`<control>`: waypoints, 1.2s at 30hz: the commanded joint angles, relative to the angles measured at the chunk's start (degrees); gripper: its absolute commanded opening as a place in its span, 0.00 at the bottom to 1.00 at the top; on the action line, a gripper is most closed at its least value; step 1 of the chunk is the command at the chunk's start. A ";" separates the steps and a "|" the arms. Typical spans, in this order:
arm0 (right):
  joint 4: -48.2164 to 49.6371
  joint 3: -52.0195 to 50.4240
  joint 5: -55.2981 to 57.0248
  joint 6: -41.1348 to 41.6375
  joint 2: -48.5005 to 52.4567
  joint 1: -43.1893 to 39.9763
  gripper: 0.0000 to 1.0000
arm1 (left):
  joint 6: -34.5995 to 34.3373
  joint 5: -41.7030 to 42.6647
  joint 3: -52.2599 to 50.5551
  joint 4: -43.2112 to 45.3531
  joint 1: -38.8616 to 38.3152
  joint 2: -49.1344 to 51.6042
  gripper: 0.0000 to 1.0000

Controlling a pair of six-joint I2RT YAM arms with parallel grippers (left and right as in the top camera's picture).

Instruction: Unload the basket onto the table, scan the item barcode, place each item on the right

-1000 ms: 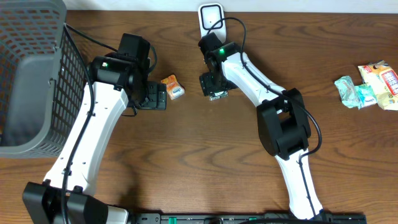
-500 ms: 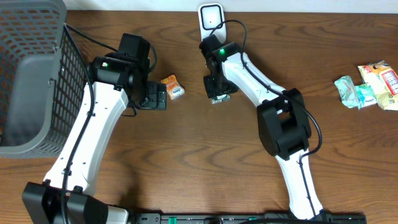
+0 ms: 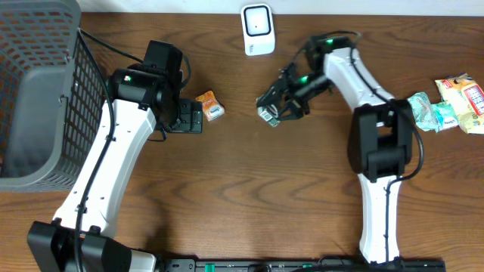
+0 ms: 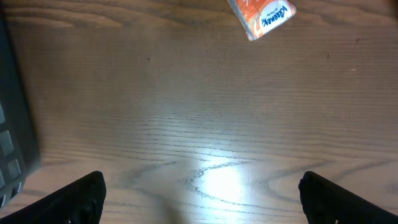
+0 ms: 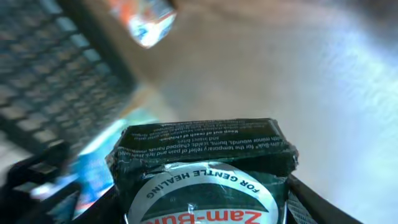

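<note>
A dark brown wooden table [image 3: 227,189] with long wavy grain fills nearly the whole overhead view, and a narrow pale strip [image 3: 151,6] runs beyond its far edge (wall or floor, it cannot be told). Light from above falls as a soft white glare [image 4: 217,183] on the wood in the left wrist view. A grey mesh basket [image 3: 38,30] stands at the table's far left corner.

A mock shop checkout: barcode scanner [image 3: 258,29], grey mesh basket [image 3: 45,30] and snack packets [image 3: 463,93] on a table [image 3: 249,181].
</note>
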 commanded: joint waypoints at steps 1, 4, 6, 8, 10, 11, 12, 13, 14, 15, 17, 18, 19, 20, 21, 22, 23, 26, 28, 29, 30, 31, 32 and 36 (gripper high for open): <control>-3.17 -0.17 -13.84 0.15 -2.12 -1.90 0.50 | -0.31 -0.31 -0.13 -0.22 -0.02 0.13 0.98; -6.71 -0.17 -21.29 0.20 -2.12 -3.54 0.50 | -0.31 -0.31 -0.13 -0.20 -0.02 0.13 0.98; -9.68 -0.17 -25.53 0.22 -2.12 -4.17 0.50 | -0.31 -0.31 -0.13 -0.20 -0.02 0.13 0.97; -11.98 -0.17 -28.61 0.48 -2.12 -4.39 0.50 | -0.31 -0.31 -0.13 -0.22 -0.02 0.13 0.98; -12.63 -0.17 -29.51 2.40 -2.12 -4.39 0.50 | -0.31 -0.31 -0.13 -0.22 -0.02 0.13 0.98; -12.98 -0.17 -29.49 4.39 -2.12 -4.39 0.50 | -0.31 -0.31 -0.13 -0.20 -0.02 0.13 0.98; -12.98 -0.17 -29.46 5.68 -2.12 -4.39 0.49 | -0.31 -0.31 -0.13 -0.22 -0.02 0.13 0.98; -13.00 -0.17 -29.27 8.39 -2.12 -4.37 0.47 | -0.31 -0.31 -0.13 -0.20 -0.02 0.13 0.98; -13.00 -0.17 -28.94 10.32 -2.12 -4.28 0.48 | -0.31 -0.31 -0.13 -0.20 -0.02 0.13 0.98; -13.00 -0.17 -28.59 11.26 -2.12 -4.22 0.48 | -0.31 -0.31 -0.13 -0.20 -0.02 0.13 0.98; -12.96 -0.17 -26.97 13.97 -2.12 -4.15 0.48 | -0.31 -0.31 -0.13 -0.22 -0.02 0.13 0.98; -12.92 -0.17 -25.42 16.00 -2.12 -4.17 0.49 | -0.31 -0.31 -0.13 -0.20 -0.02 0.13 0.98; -12.92 -0.17 -24.50 17.09 -2.12 -4.17 0.50 | -0.31 -0.31 -0.13 -0.22 -0.02 0.13 0.98; -12.92 -0.17 -22.67 19.10 -2.12 -4.20 0.50 | -0.31 -0.31 -0.13 -0.22 -0.02 0.13 0.98; -12.92 -0.17 -21.99 19.85 -2.12 -4.22 0.50 | -0.31 -0.31 -0.13 -0.22 -0.02 0.13 0.98; -12.92 -0.17 -21.62 20.33 -2.12 -4.22 0.50 | -0.31 -0.31 -0.13 -0.22 -0.02 0.13 0.98; -12.92 -0.17 -21.51 20.31 -2.12 -4.22 0.50 | -0.31 -0.31 -0.13 -0.22 -0.02 0.13 0.98; -12.92 -0.17 -21.51 20.33 -2.12 -4.22 0.50 | -0.31 -0.31 -0.13 -0.20 -0.02 0.13 0.98; -12.92 -0.17 -21.49 20.31 -2.12 -4.22 0.50 | -0.31 -0.31 -0.13 -0.22 -0.02 0.13 0.98; -12.92 -0.17 -21.29 20.31 -2.12 -4.20 0.50 | -0.31 -0.31 -0.13 -0.20 -0.02 0.13 0.98; -12.92 -0.17 -20.83 20.31 -2.12 -4.20 0.50 | -0.31 -0.31 -0.13 -0.20 -0.02 0.13 0.98; -12.90 -0.17 -20.52 20.31 -2.12 -4.17 0.50 | -0.31 -0.31 -0.13 -0.22 -0.02 0.13 0.98; -12.90 -0.17 -20.22 20.31 -2.12 -4.17 0.50 | -0.31 -0.31 -0.13 -0.20 -0.02 0.13 0.98; -12.90 -0.17 -19.56 20.28 -2.12 -4.00 0.50 | -0.31 -0.31 -0.13 -0.22 -0.02 0.13 0.98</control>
